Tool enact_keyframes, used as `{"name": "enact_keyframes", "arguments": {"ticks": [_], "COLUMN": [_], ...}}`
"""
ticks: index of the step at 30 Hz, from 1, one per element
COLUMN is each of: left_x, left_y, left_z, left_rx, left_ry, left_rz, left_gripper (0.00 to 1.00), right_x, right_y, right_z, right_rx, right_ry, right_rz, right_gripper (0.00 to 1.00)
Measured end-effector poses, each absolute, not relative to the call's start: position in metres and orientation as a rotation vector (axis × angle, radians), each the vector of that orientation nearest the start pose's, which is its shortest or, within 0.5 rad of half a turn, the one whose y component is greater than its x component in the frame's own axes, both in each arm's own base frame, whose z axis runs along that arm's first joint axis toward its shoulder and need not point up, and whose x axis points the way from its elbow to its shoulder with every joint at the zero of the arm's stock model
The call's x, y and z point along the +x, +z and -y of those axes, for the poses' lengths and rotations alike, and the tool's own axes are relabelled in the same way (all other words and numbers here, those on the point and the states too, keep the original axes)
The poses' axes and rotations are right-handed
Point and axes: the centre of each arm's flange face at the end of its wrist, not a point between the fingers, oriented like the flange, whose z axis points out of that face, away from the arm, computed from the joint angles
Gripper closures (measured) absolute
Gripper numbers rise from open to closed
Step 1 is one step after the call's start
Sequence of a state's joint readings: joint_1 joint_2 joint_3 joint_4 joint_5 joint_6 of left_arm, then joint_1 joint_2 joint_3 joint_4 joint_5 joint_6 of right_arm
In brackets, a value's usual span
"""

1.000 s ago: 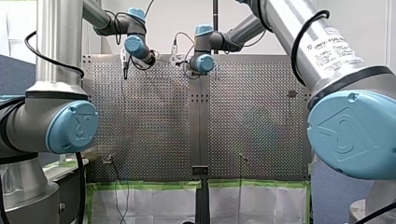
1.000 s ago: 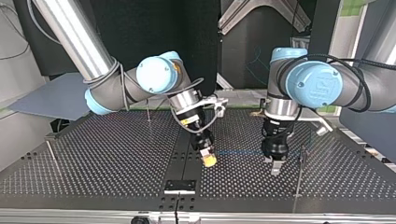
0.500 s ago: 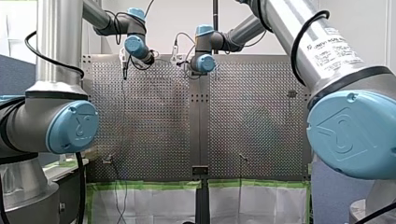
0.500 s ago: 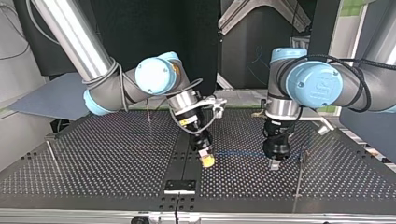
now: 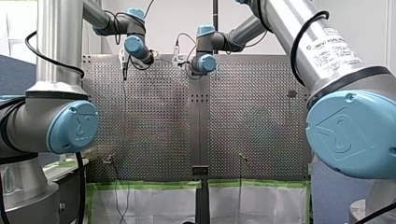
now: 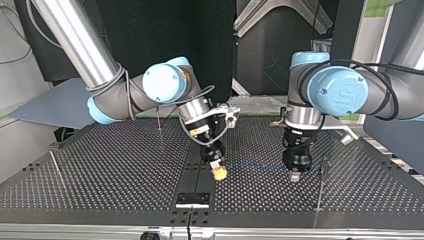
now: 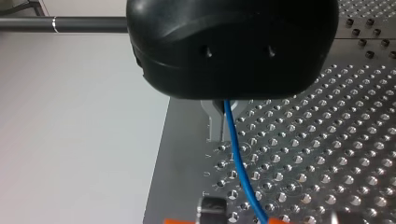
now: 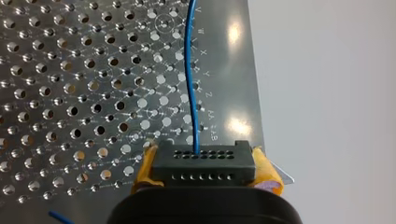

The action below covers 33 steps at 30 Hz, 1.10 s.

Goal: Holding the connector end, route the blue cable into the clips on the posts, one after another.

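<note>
The connector (image 8: 203,164) is clamped btw. the yellow pads (image 8: 145,170) of the right hand (image 6: 218,171), held low over the worktop (image 6: 125,170) near its middle. The cable (image 8: 190,79) is led out of it and straight across to the left hand (image 6: 294,176), whose fingers are seen together on it in the top view. How firmly it is pinched cannot be told. A post (image 6: 320,182) stands just beside the left hand. No clip is seen w/ the cable in it, so routing is judged barely begun.

Risks: the span btw. the hands looks near-taut. If the hands are moved apart w/o slip being allowed, the cable may be strained at the connector or dragged from the pads. The post may be knocked by the left hand, given the closeness. The clip is too small to be made out, so it may be missed if height is misjudged.
</note>
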State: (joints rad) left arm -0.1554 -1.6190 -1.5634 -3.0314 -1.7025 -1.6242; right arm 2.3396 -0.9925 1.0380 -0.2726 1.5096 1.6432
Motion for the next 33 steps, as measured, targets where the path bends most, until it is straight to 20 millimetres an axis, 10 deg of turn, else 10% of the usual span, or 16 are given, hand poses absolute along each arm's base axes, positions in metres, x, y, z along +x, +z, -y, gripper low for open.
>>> {"name": "enact_keyframes", "arguments": {"ticks": [33], "left_x": [0.493], "left_y": [0.452], "left_z": [0.214], "left_rx": [0.022], "left_ry": [-0.037], "left_rz": [-1.596], "left_gripper": [1.0], "right_x": [0.599], "right_y": [0.394], "right_z": [0.45], "right_rx": [1.615], "right_ry": [1.915], "right_rz": [0.702], "right_gripper": [1.0]}}
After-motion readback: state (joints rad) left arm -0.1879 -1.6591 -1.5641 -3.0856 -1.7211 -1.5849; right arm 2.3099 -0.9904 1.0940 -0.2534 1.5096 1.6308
